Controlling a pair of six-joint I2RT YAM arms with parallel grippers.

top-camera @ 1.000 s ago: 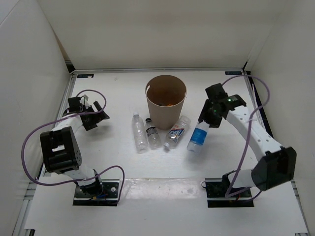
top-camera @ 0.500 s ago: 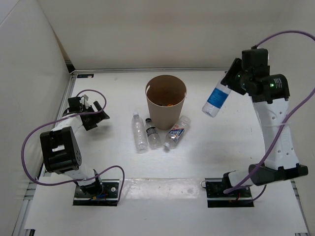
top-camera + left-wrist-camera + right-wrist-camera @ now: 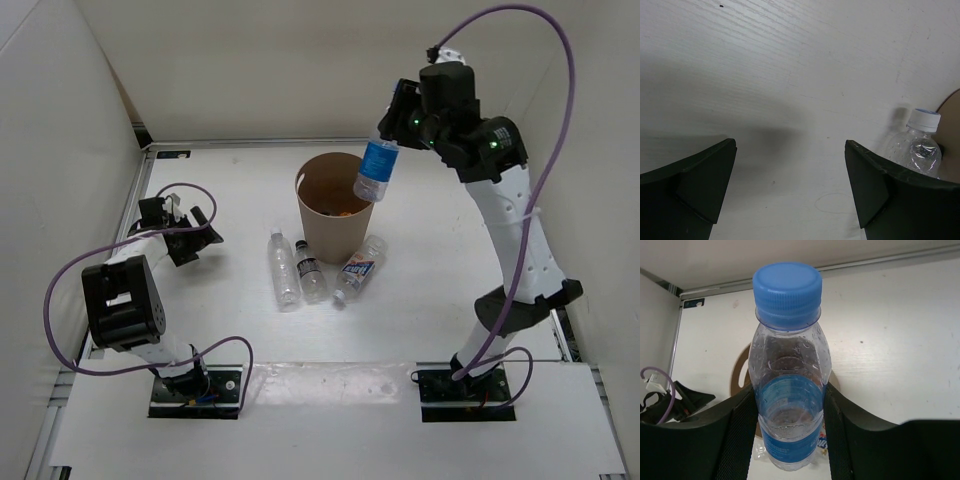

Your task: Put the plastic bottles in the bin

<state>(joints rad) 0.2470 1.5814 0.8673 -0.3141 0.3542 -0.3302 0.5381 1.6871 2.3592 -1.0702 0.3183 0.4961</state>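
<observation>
The tan bin [image 3: 337, 205] stands at the table's middle back. My right gripper [image 3: 391, 138] is shut on the blue-capped, blue-labelled bottle [image 3: 376, 168] and holds it in the air, tilted, over the bin's right rim. In the right wrist view the bottle [image 3: 790, 390] sits between both fingers [image 3: 742, 435], with the bin's rim [image 3: 738, 371] behind it. Three bottles lie in front of the bin: a white-capped one [image 3: 283, 268], a black-capped one [image 3: 310, 272] and a labelled one [image 3: 360, 268]. My left gripper [image 3: 190, 232] is open and empty at the left [image 3: 790, 185].
The left wrist view shows the white-capped bottle [image 3: 920, 147] and a sliver of the bin [image 3: 952, 107] at its right. White walls close the table on three sides. The right arm's purple cable [image 3: 540, 60] arcs high above it.
My right gripper has lifted the blue-labelled bottle off the table at the right of the bin and carried it up and left until it hangs over the bin's rim. The left arm has not moved.
</observation>
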